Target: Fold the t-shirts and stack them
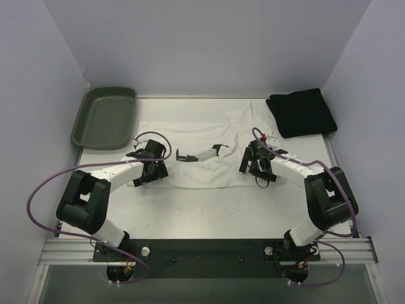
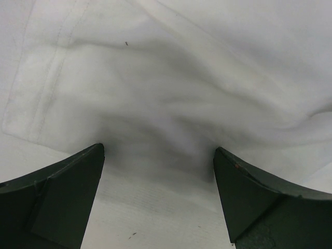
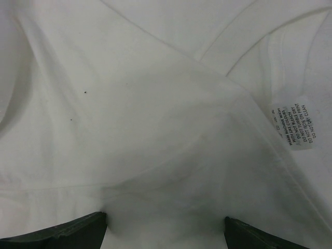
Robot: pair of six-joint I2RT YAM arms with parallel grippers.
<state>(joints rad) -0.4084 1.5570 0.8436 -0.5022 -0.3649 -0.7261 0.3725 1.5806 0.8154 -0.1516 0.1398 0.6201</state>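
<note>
The white t-shirt (image 1: pixel 202 136) lies spread and wrinkled across the middle of the table. The black t-shirt (image 1: pixel 301 113) lies folded at the back right. My left gripper (image 1: pixel 147 167) is open at the white shirt's left edge. In the left wrist view its jaws (image 2: pixel 158 150) stand wide apart over the shirt's hemmed edge (image 2: pixel 155 93), with white cloth between the fingertips. My right gripper (image 1: pixel 254 162) is open over the shirt's right part. In the right wrist view it (image 3: pixel 165 218) hovers on white cloth (image 3: pixel 135 114) near the collar and care label (image 3: pixel 293 123). Neither holds anything.
A dark green plastic tray (image 1: pixel 104 117) stands at the back left. A small white piece with black ends (image 1: pixel 201 154) lies on the white shirt between the grippers. Grey walls close in the table on three sides. Purple cables loop off both arms.
</note>
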